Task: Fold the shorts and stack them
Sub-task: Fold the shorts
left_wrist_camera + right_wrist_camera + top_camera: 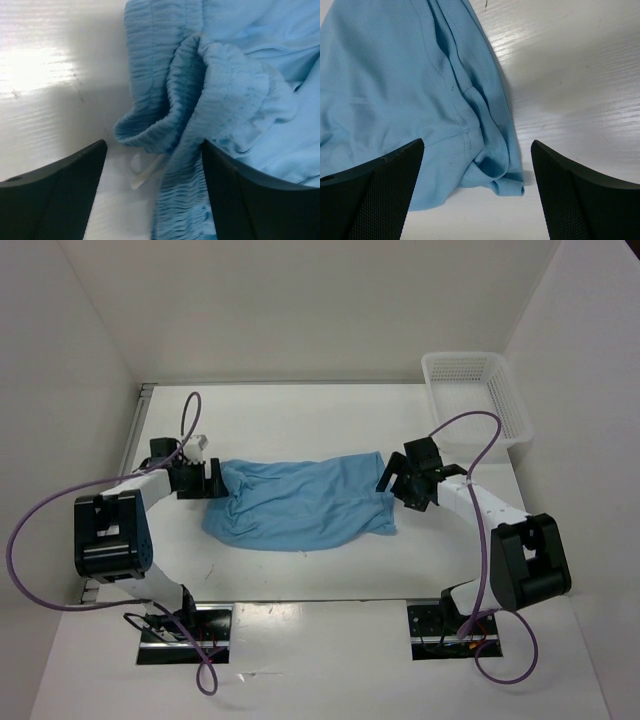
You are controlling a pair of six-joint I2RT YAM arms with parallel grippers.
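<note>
Left wrist view, left jaws wide open astride bunched shorts (215,85), right jaws wide open over shorts hem

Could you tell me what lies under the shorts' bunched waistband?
A white drawstring pokes out beneath the shorts, resting on the table; the rest of it is covered by fabric.

The top external camera sits above and behind the arm bases. It looks down and away from far enough off to take in the whole table (300,410), from its near edge to the basket (470,357) at the far right. The left wrist camera hangs close over the table, looking between the fingers (55,195) of the left gripper (154,145) at the left end of the shorts (225,75). The right wrist camera, equally close, looks between the fingers (370,192) of the right gripper (477,144) at the right end. Each wrist view shares its end with the top view.
</note>
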